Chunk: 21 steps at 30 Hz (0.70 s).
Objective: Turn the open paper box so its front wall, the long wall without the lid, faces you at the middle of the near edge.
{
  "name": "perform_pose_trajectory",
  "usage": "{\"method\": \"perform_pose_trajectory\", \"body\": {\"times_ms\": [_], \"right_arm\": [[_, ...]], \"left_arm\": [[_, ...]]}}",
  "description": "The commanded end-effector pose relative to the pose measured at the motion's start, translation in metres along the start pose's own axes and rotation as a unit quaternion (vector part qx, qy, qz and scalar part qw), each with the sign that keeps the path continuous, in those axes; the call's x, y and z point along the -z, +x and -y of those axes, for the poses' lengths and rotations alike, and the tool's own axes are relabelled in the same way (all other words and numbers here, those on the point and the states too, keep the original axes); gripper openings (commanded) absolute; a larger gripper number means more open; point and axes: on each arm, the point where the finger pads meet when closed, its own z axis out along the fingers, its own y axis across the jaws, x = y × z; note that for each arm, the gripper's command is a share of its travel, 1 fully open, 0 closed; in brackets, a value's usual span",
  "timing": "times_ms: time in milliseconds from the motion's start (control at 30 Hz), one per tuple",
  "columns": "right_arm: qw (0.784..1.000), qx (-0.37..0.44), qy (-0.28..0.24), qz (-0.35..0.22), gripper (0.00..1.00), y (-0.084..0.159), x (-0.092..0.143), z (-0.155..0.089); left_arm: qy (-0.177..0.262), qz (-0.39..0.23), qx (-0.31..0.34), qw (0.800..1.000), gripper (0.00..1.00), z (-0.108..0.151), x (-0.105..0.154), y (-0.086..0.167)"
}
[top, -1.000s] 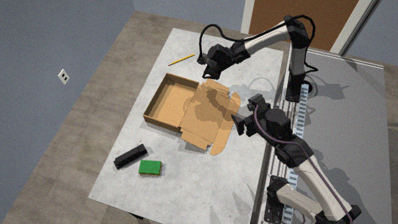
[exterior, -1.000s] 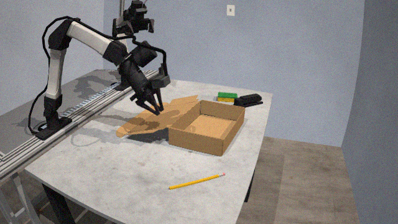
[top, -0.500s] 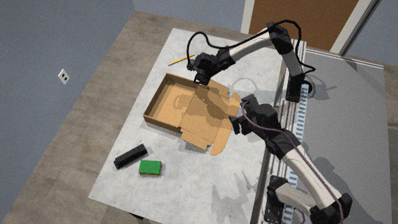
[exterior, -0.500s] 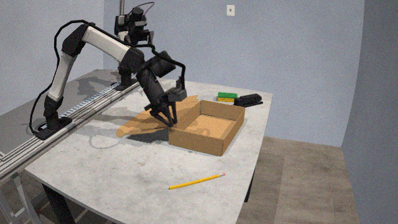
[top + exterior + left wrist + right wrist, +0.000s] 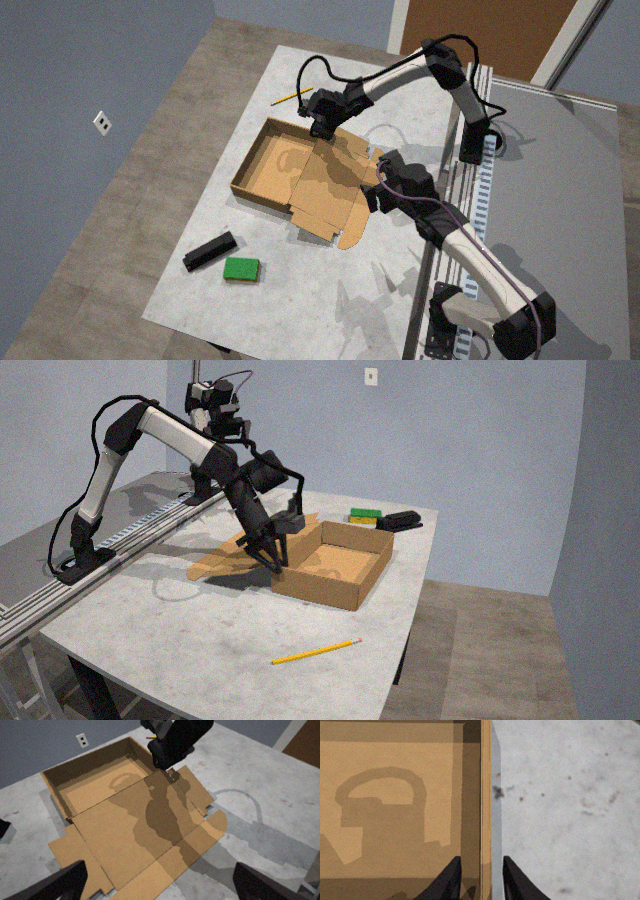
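The open brown box (image 5: 280,170) (image 5: 345,560) (image 5: 104,788) stands folded and skewed to the table edges. Its front wall (image 5: 378,574) (image 5: 86,762) faces away from the robot rail. The lid (image 5: 330,185) (image 5: 225,555) (image 5: 116,836) hangs open toward the rail, its flaps nearly flat. My right gripper (image 5: 322,134) (image 5: 283,567) (image 5: 482,863) is partly open. Its fingertips straddle the short side wall (image 5: 315,587) (image 5: 486,800) near the lid corner, with gaps on both sides. My left gripper (image 5: 372,197) (image 5: 160,868) is wide open and empty over the lid's outer edge.
A yellow pencil (image 5: 292,96) (image 5: 316,652) lies beyond the right gripper's side of the box. A green and yellow sponge (image 5: 241,269) (image 5: 365,516) and a black object (image 5: 210,251) (image 5: 400,521) lie on the opposite side. The rail (image 5: 482,200) runs along the near edge.
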Motion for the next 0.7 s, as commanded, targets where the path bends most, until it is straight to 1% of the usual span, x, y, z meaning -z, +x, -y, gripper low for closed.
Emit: {"method": "perform_pose_trajectory", "body": {"times_ms": [0,133,333,667], "right_arm": [[1.000,-0.007,-0.008,0.022,0.29,-0.022,-0.002,0.000],[1.000,-0.007,-0.006,0.020,0.29,-0.023,-0.002,0.001],[1.000,-0.007,-0.008,0.020,0.29,-0.022,-0.015,0.000],[1.000,-0.008,-0.008,0.023,0.29,-0.024,-0.026,0.000]], "left_arm": [[-0.011,0.037,0.010,0.999,1.00,-0.006,-0.007,-0.018],[-0.012,0.041,0.011,0.999,1.00,-0.007,-0.011,-0.019],[-0.015,0.042,0.013,0.999,1.00,-0.008,-0.024,-0.015],[-0.019,0.049,0.015,0.999,1.00,-0.011,-0.037,-0.014]]}}
